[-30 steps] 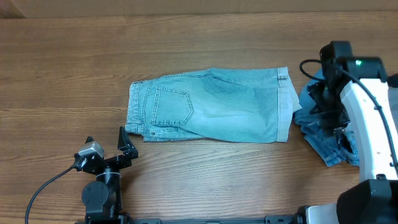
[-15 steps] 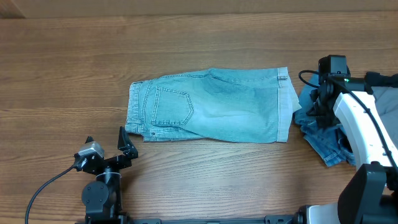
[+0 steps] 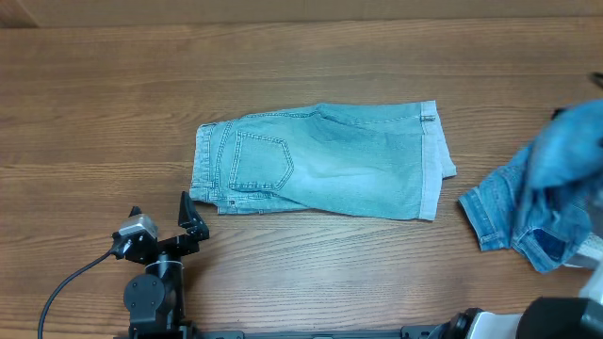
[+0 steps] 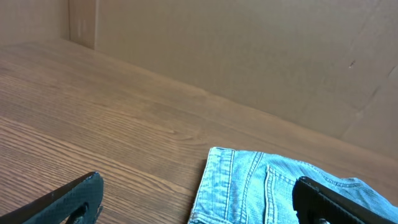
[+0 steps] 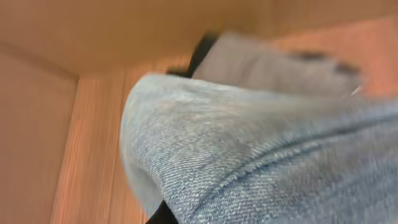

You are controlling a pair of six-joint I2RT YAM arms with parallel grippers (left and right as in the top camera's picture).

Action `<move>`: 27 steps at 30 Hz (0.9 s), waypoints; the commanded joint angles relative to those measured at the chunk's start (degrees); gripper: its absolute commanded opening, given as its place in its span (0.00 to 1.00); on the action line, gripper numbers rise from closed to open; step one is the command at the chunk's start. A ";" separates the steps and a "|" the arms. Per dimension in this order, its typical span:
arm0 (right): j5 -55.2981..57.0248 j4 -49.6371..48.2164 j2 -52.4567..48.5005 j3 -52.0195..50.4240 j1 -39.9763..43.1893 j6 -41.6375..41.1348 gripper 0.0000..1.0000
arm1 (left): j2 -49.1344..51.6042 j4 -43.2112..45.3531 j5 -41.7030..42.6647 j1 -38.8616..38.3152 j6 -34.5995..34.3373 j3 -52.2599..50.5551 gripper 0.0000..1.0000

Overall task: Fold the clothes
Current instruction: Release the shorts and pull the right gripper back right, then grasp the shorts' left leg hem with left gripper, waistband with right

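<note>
Folded shorts (image 3: pixel 320 160) lie flat in the middle of the table (image 3: pixel 311 66). The second pair (image 3: pixel 546 198) is a blurry bunch by the right edge, so I'd guess it's moving that pair aside. Denim fills the right wrist view, gripped in the right claw. Left claw (image 3: pixel 192 218) gapes, idle. Next up: let go of the second pair.

- No writing, label, brand mark, number or sign can be read in any of the three views.
</note>
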State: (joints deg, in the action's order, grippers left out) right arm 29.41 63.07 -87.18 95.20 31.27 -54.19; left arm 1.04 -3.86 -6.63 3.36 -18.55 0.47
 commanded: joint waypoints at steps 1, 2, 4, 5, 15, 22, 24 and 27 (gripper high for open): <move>2.47 -0.13 1.22 1.95 6.86 3.30 0.04 | -0.02 0.11 0.11 -0.48 -0.76 -0.17 1.00; 2.05 -0.15 1.11 1.95 9.07 3.50 0.04 | -0.02 0.11 0.11 -0.48 -0.76 -0.17 1.00; -3.39 0.15 0.74 1.90 11.80 5.20 0.17 | -0.02 0.11 0.11 -0.48 -0.76 -0.17 1.00; -5.60 0.57 0.70 1.90 11.98 5.20 0.93 | -0.02 0.11 0.11 -0.48 -0.76 -0.17 1.00; -38.75 4.81 0.90 -1.33 4.46 29.70 1.00 | -0.02 0.11 0.11 -0.48 -0.76 -0.17 1.00; -42.05 3.89 -1.31 -10.49 -17.79 41.40 1.00 | -0.02 0.11 0.11 -0.48 -0.76 -0.20 1.00; -42.60 3.32 -4.28 -10.49 -22.71 44.24 1.00 | -0.02 0.11 0.11 -0.48 -0.76 -0.17 1.00; -44.35 8.50 -7.39 -10.49 -26.58 42.49 1.00 | -0.02 0.11 0.11 -0.48 -0.76 -0.20 1.00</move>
State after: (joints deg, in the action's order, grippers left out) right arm -12.84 68.47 -92.99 84.82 6.52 -12.82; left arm 1.04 -3.86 -6.63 3.33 -18.55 0.47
